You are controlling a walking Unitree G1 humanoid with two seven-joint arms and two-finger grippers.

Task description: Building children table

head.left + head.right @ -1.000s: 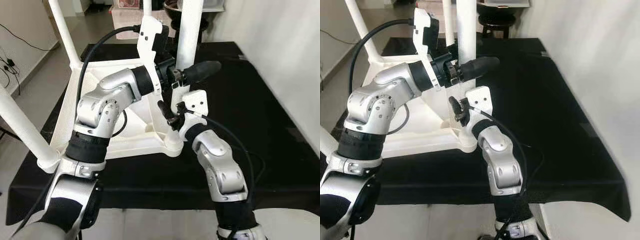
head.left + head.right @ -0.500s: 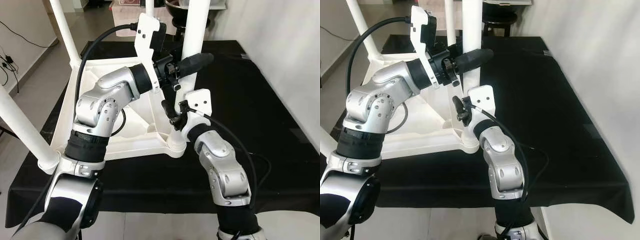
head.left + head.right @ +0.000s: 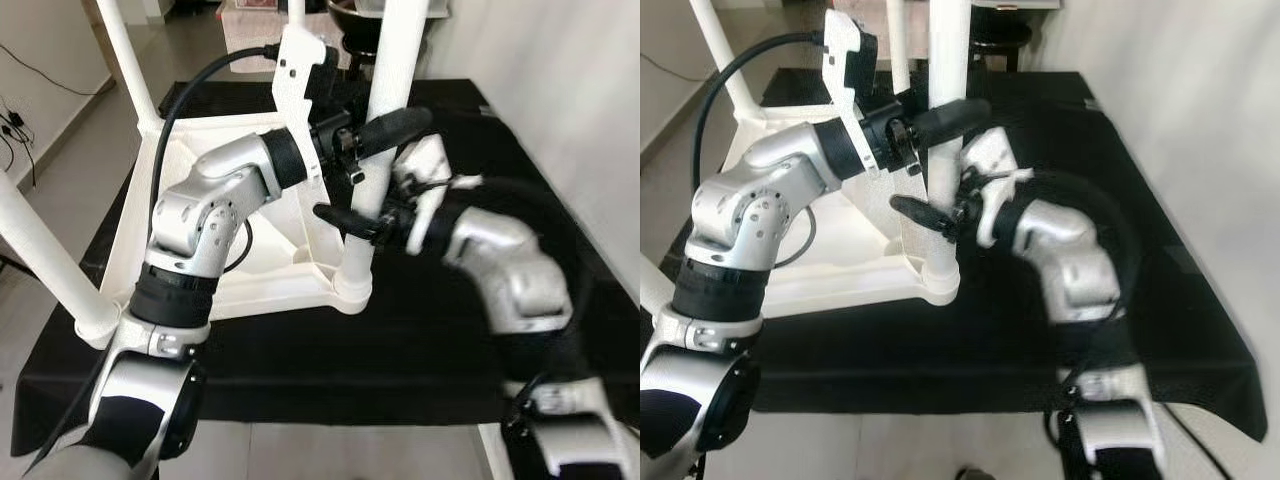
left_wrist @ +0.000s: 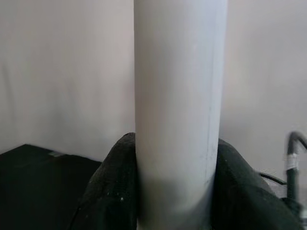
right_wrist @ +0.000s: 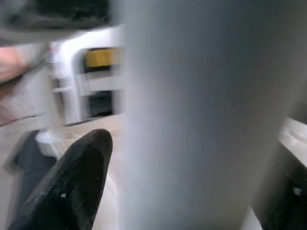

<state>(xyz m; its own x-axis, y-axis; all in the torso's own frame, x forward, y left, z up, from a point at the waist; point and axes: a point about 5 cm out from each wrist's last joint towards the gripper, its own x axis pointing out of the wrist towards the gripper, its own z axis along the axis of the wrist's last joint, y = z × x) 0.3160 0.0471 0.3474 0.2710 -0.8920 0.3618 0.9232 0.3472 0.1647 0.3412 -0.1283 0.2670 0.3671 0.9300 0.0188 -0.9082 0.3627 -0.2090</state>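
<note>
In the left eye view the white children's table (image 3: 215, 215) lies upside down on the black-covered bench (image 3: 520, 190), its 4 legs pointing up. The left gripper (image 3: 378, 132) is clamped around the near right leg (image 3: 385, 120), 1 black finger wrapped across the leg's front. Below it, the right gripper (image 3: 352, 222) reaches in sideways from the right and meets the same leg lower down, a finger crossing its front; 0.5 s ago that arm rose from below with its forearm upright, and now the hand lies nearly level and is blurred. The leg's foot sits in the corner socket (image 3: 352, 290) directly beneath both grippers. The right eye view tells the same: the left gripper (image 3: 940, 122) high on the leg, the right gripper (image 3: 930, 215) under it, the right arm swung out to the right since the earlier frame while the left arm has hardly shifted. In the left wrist view the leg (image 4: 177, 110) stands upright between both black fingers (image 4: 110, 191), which press its 2 sides. In the right wrist view, blurred, the leg (image 5: 192, 120) stands between the fingers (image 5: 72, 177), but I cannot tell whether they grip it.
</note>
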